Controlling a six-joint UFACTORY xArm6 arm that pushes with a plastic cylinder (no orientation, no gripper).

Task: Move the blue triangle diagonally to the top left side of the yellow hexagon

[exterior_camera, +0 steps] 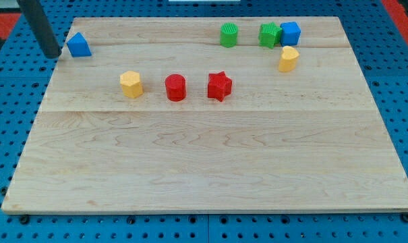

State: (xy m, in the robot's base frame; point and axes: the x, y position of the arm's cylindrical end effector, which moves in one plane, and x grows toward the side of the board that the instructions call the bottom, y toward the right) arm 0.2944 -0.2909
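The blue triangle (79,45) lies near the board's top left corner. The yellow hexagon (131,84) lies below it and to its right, apart from it. My tip (52,54) rests just left of the blue triangle, at the board's left edge, with a small gap between them. The dark rod rises from there to the view's top left.
A red cylinder (175,88) and a red star (219,86) lie in a row right of the yellow hexagon. At the top right are a green cylinder (229,34), a green block (270,35), a blue cube (290,33) and a yellow block (288,59).
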